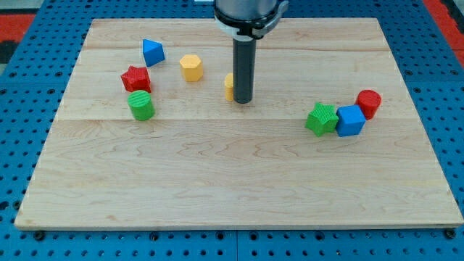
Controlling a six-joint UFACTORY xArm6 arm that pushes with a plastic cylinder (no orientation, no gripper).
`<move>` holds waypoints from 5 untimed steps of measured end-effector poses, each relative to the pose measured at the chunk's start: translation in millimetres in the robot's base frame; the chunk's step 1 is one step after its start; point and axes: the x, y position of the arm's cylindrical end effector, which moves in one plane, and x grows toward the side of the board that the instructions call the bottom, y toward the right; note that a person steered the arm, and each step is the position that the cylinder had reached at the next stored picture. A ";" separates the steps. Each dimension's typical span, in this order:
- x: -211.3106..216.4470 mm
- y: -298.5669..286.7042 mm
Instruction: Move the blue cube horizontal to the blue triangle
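Observation:
The blue cube (351, 120) sits at the view's right, touching a green star (321, 119) on its left and a red cylinder (369, 104) at its upper right. The blue triangle (152, 52) lies at the view's upper left. My tip (243, 101) rests near the board's middle, just right of a yellow block (228, 86) that the rod partly hides. The tip is well left of the blue cube and to the right of and below the blue triangle.
A yellow hexagon block (191, 67) lies right of the blue triangle. A red star (135, 78) and a green cylinder (141, 106) sit below the triangle. The wooden board (232, 181) lies on a blue pegboard (14, 145).

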 end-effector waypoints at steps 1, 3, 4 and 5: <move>-5.5 -8.8; 71.2 35.7; 100.1 93.9; 99.4 152.8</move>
